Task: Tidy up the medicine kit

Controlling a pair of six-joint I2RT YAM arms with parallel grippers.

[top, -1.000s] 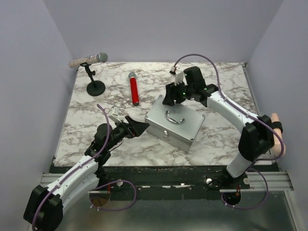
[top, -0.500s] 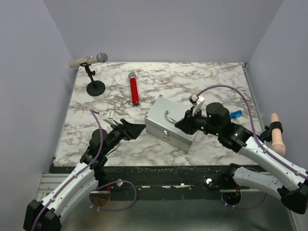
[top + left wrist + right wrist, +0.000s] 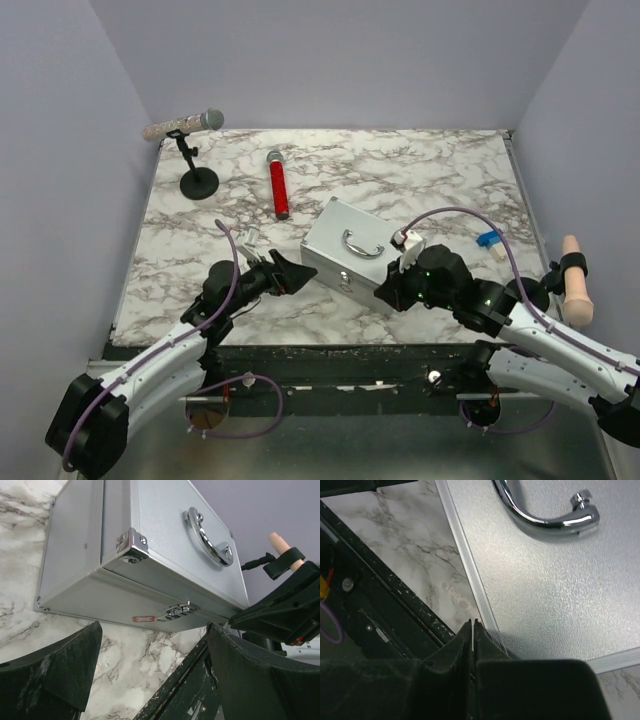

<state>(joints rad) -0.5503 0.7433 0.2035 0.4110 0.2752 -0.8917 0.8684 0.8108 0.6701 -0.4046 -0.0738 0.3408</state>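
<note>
One grey medicine kit (image 3: 355, 255), lid down, midway along the near edge of the marble table (image 3: 450, 180), flanked by two grippers: left gripper (image 3: 292, 273) spread wide beside its left corner, right gripper (image 3: 388, 292) pinched together at its near-right edge. Behind, two microphones: one red microphone (image 3: 279, 186) lying flat, one stand microphone (image 3: 185, 125) at the far-left corner.

A lab robot test cell: plain lilac panels (image 3: 350, 60) wall a marble-patterned table (image 3: 420, 170) left, right and far; two arms (image 3: 150, 365) are bolted to a metal rail (image 3: 560, 375) at its near edge.
</note>
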